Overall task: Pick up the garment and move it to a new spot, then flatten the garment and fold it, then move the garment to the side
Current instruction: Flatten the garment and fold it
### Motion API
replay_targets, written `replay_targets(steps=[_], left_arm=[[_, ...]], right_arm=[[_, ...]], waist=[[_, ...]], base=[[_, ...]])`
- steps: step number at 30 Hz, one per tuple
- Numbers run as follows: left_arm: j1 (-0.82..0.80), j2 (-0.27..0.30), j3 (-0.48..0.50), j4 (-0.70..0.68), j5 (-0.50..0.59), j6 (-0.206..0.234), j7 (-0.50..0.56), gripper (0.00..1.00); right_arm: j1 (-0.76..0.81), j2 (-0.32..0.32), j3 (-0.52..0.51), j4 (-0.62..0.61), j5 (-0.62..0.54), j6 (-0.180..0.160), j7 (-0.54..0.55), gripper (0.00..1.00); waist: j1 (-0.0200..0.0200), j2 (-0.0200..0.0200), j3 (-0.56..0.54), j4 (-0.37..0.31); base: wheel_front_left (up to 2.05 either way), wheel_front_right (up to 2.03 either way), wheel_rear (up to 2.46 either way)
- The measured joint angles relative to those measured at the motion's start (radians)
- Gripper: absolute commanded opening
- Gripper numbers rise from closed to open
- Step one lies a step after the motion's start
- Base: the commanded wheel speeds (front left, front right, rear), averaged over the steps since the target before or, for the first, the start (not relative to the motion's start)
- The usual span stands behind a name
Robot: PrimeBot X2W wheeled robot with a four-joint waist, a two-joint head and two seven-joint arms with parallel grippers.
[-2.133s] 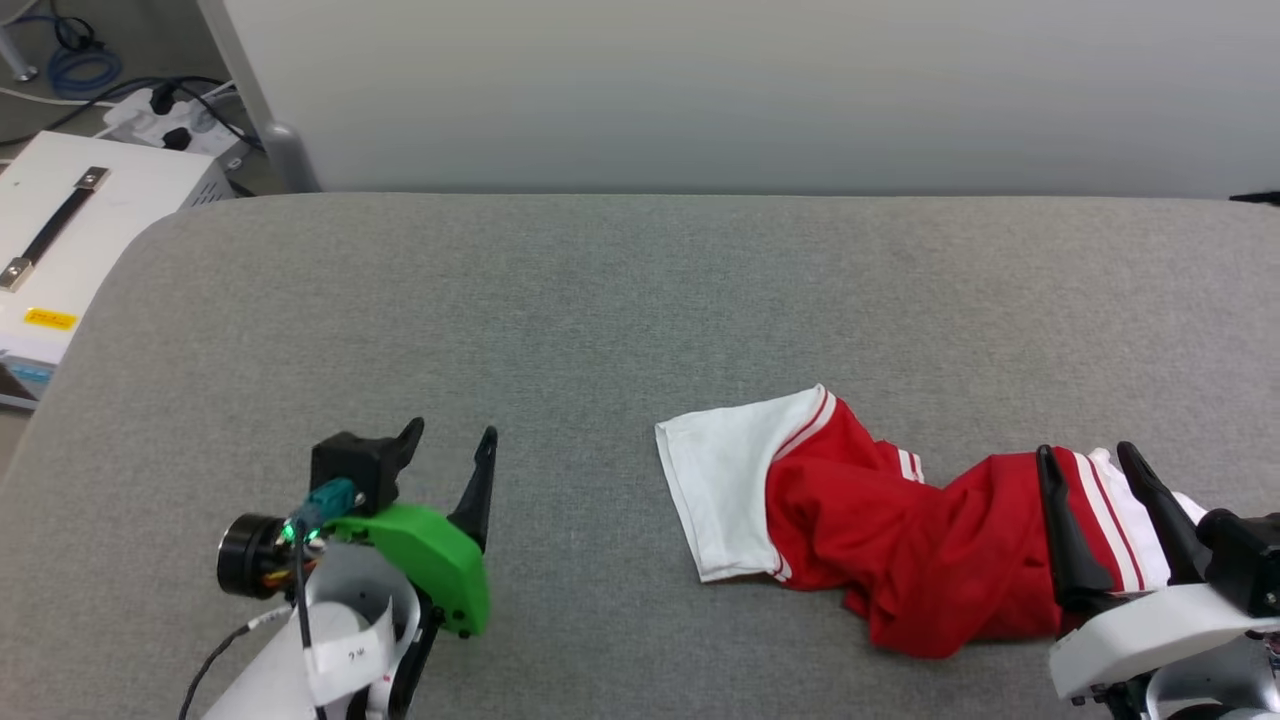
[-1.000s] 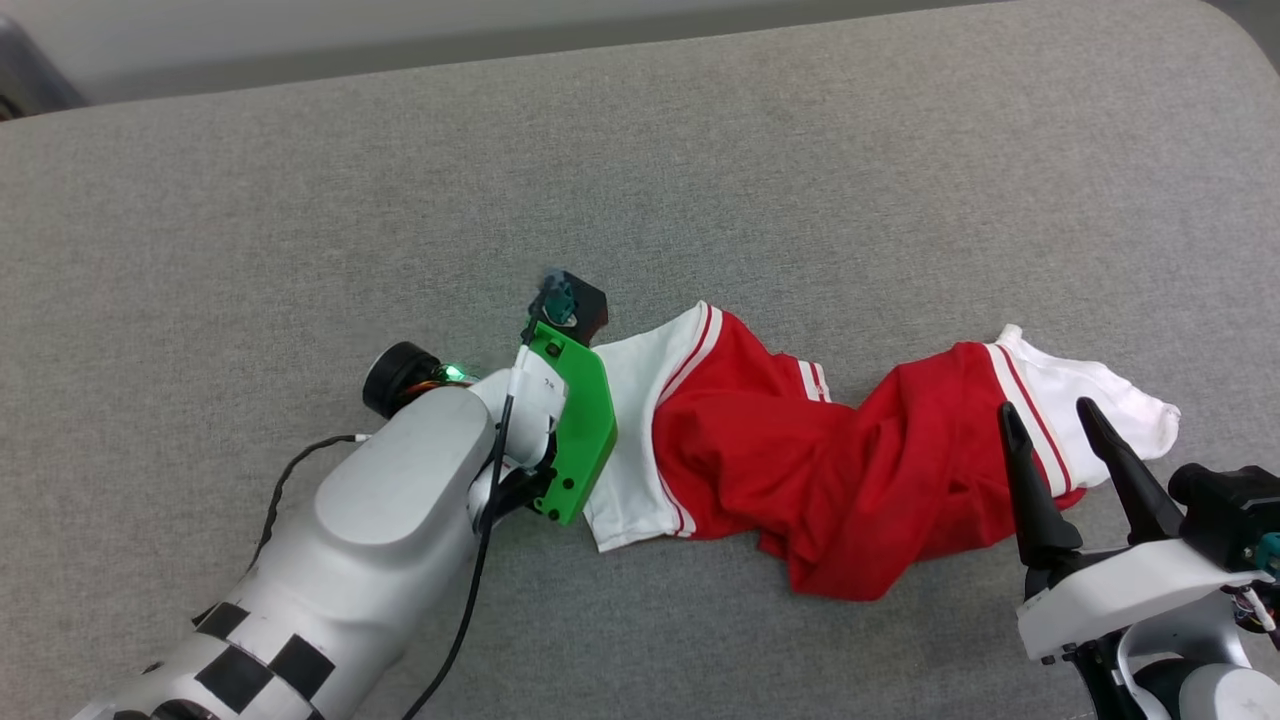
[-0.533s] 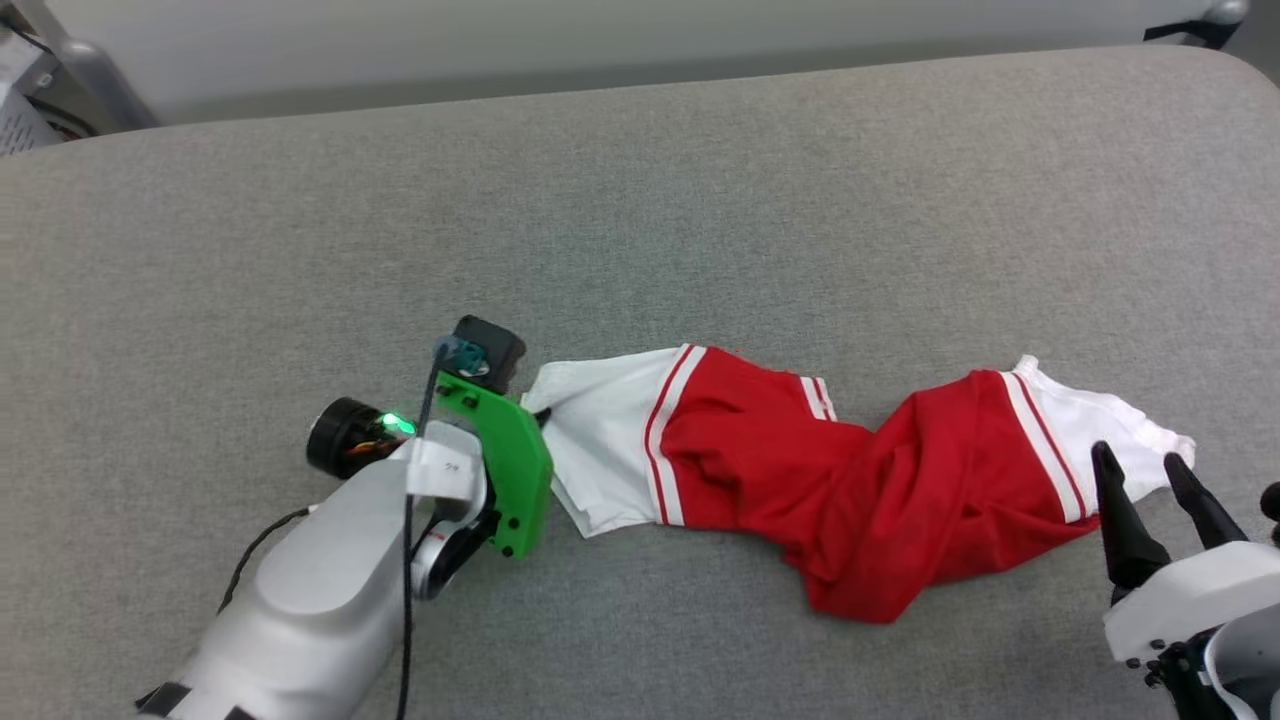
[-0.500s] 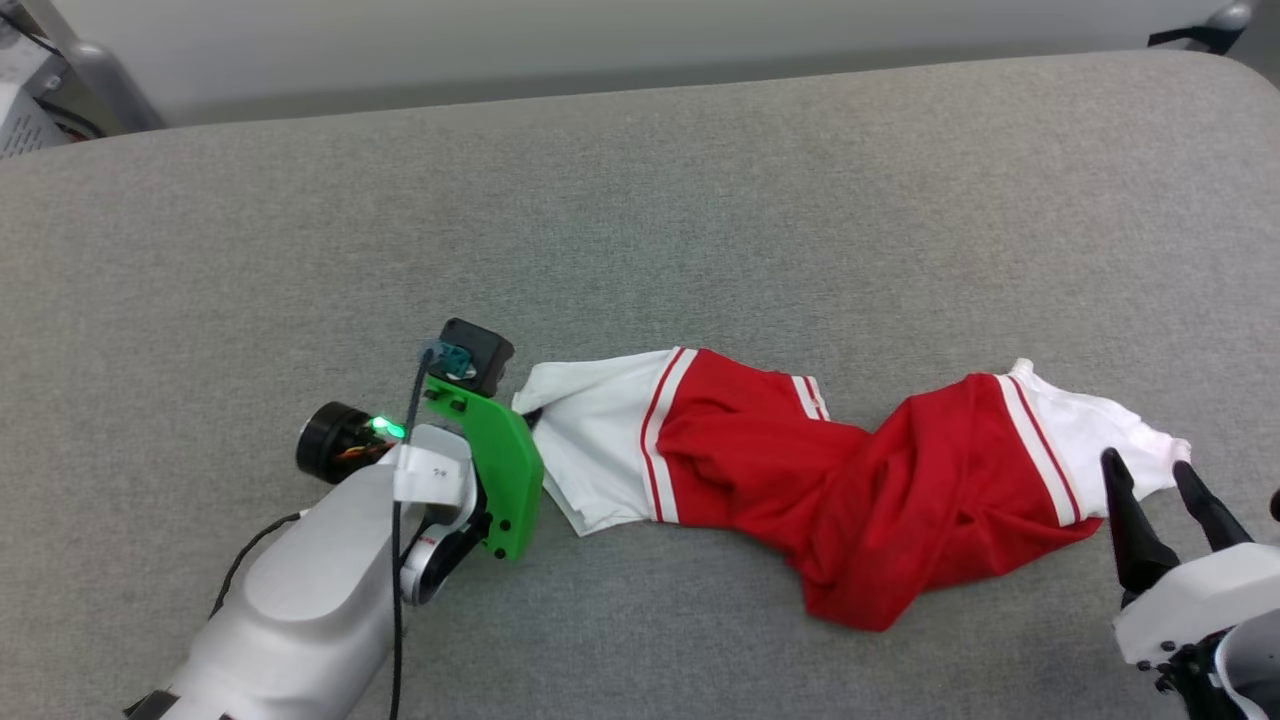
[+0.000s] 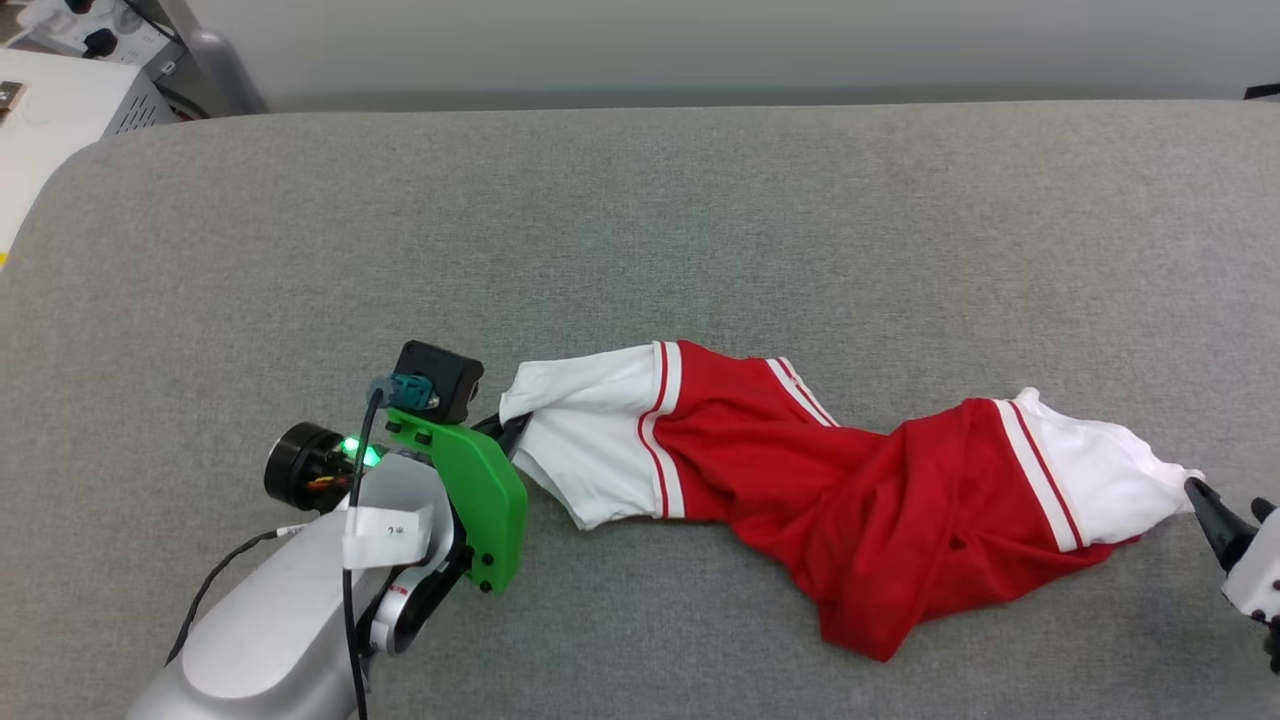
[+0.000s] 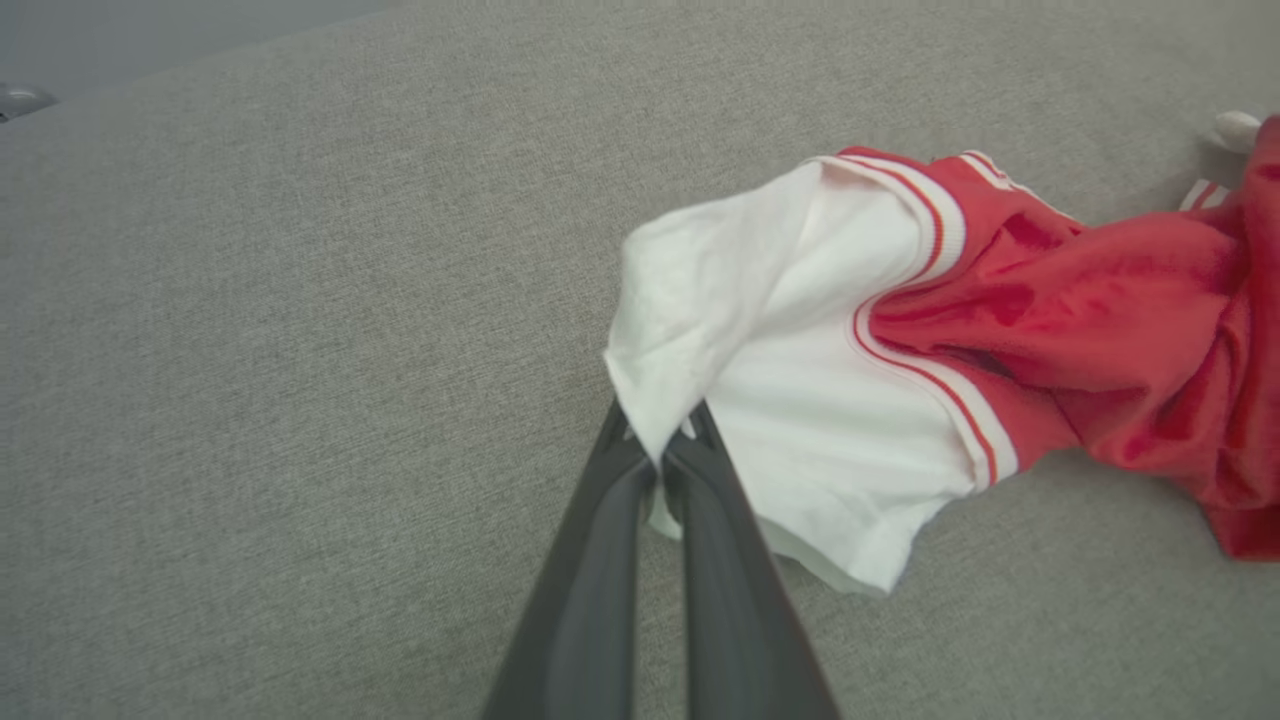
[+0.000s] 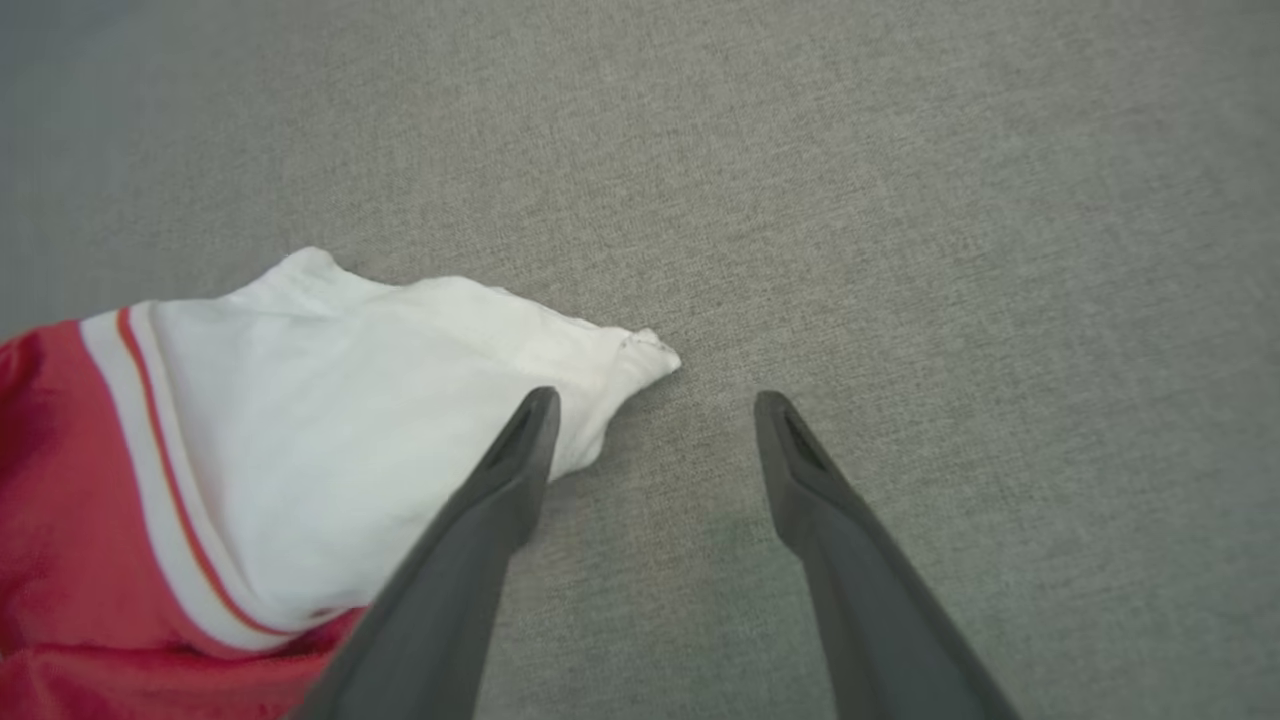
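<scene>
Left gripper [image 6: 660,440], earlier clear, now clamps the white sleeve [image 6: 780,320] of the crumpled red jersey garment [image 5: 850,500]. Right gripper [image 7: 650,420] has come down toward the other sleeve's tip, jaws wide; the move probably begins.

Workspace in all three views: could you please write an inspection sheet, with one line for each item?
Surface: grey woven padding, even.
Job's things: garment lies twisted and stretched between its two white sleeves, not flattened.
Clutter: nothing seen.
Pincers: left pincer is shut on the edge of one white sleeve; right pincer is open at the tip of the other sleeve, gripping nothing.
Cables: black cable runs along the left forearm; a power strip with plugs sits at the far left.
Surroundings: white box, metal leg, pale wall.
</scene>
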Motion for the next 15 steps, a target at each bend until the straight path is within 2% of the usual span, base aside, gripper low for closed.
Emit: replay_targets(steps=[6,12,13,14,15], left_arm=[[0.0,0.004,-0.005,-0.05,0.001,0.012,0.009,0.0],[-0.001,0.002,-0.007,-0.058,0.004,0.012,0.008,0.0],[-0.001,0.002,-0.007,-0.058,0.004,0.015,0.007,0.0],[-0.001,0.002,-0.007,-0.057,0.004,0.015,0.006,0.0],[-0.001,0.002,-0.007,-0.056,0.004,0.015,0.003,0.0]], right_arm=[[-0.096,-0.056,0.067,0.126,0.023,0.0,0.122,1.0],[-0.139,-0.079,0.103,0.225,0.044,0.0,0.248,1.0],[-0.145,-0.08,0.106,0.23,0.044,0.0,0.269,0.4],[-0.153,-0.081,0.109,0.234,0.045,-0.001,0.289,0.02],[-0.158,-0.081,0.106,0.237,0.048,-0.001,0.304,0.0]], waist=[[0.0,0.0,0.029,0.023],[0.0,-0.0001,0.061,0.044],[0.0,0.0,0.064,0.046],[0.0,0.0,0.068,0.049],[0.0,0.0,0.071,0.05]], base=[[0.0,0.0,0.0],[0.0,0.0,0.0],[0.0,0.0,0.0],[0.0,0.0,0.0],[0.0,0.0,0.0]])
